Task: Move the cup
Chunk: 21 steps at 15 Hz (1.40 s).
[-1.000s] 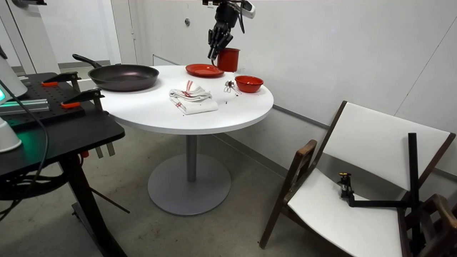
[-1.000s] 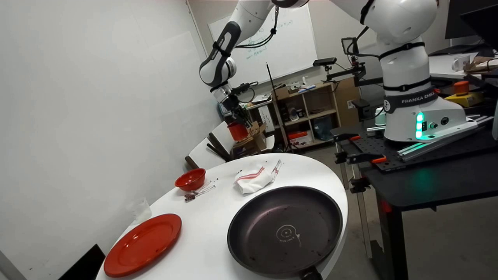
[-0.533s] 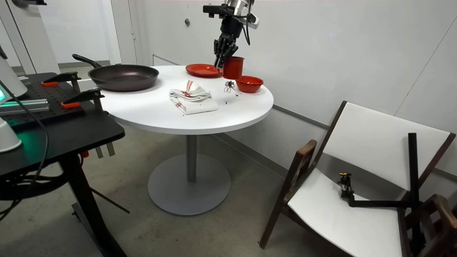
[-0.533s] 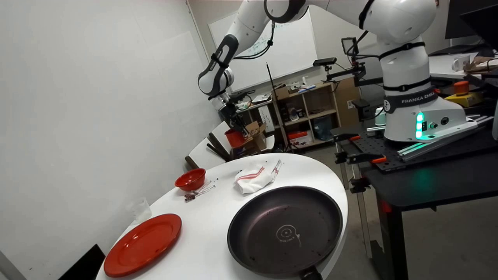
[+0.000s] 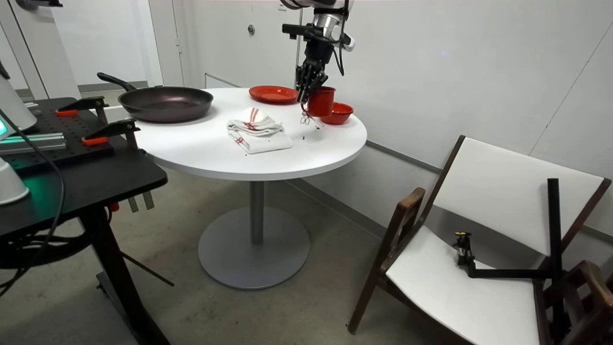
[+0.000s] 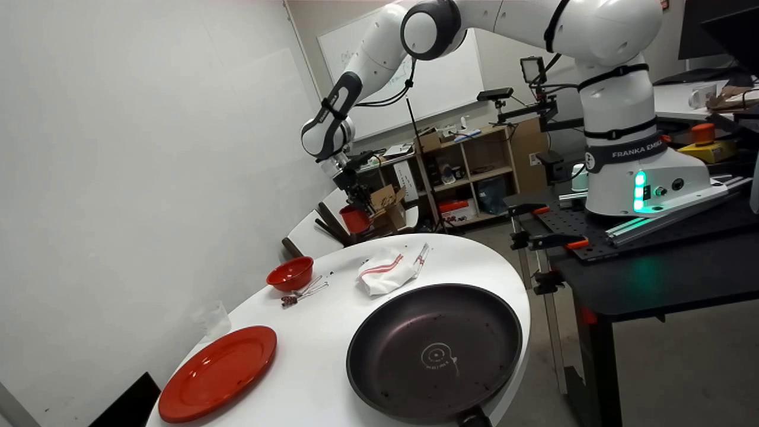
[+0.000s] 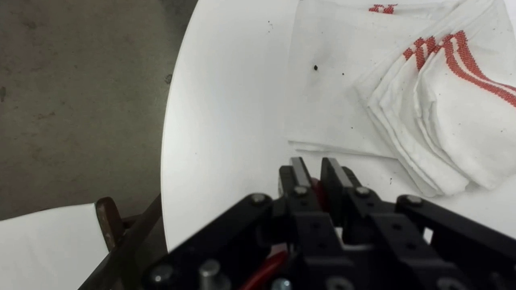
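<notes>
Nearest the camera in the wrist view, the jaws stand almost together, and a strip of red fills the narrow slot between them: the handle (image 7: 318,195) of the red cup (image 5: 321,102), which they grip. The cup hangs at the side of the jaws, about upright, in the air above the white bench (image 7: 217,112). In the wrist view it is mostly hidden under the jaws, one blurred red curve showing through low down, and its inside cannot be made out in any view. Next comes the folded towel (image 7: 403,92), striped in red, sprinkled with dark specks and cut off by the top and right edges of that view. The red bowl (image 6: 290,274) is partly covered by the cup in an exterior view; where it shows whole, its inside is plain red. Just beside the bowl lies a wire thing (image 6: 290,300) with a dark lump at one end, too small to name. Farther along the bench are the red plate (image 6: 219,373), carrying a few dark specks, a see-through thing (image 6: 214,320) near it that is hard to make out, and the black pan (image 6: 436,356), with dark crumbs inside and the end of its handle cut off by the lower edge in an exterior view. Beyond the bench, a cardboard box (image 6: 391,218) is partly covered by the jaws, its contents unclear, and most things on the shelves (image 6: 511,159) behind are too blurred to name.
</notes>
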Tool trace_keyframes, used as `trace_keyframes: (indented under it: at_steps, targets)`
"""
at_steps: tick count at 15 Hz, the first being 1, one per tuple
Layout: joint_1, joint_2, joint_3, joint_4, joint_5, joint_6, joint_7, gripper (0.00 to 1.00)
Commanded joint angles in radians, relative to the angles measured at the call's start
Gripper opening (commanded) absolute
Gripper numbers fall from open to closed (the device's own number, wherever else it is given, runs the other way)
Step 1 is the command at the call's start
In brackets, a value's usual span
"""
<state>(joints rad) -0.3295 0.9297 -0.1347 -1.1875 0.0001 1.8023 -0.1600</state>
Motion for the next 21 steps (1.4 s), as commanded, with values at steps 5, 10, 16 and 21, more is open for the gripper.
trace_keyframes:
  at_steps: [5, 10, 16, 21]
  targets:
    - [-0.031, 0.148, 0.028, 0.204, 0.025, -0.060, 0.000, 0.04]
    - [-0.041, 0.226, 0.032, 0.300, 0.027, -0.100, 0.006, 0.04]
    - [-0.059, 0.302, 0.036, 0.395, 0.030, -0.151, 0.010, 0.04]
    - [-0.067, 0.348, 0.045, 0.461, 0.031, -0.187, 0.009, 0.04]
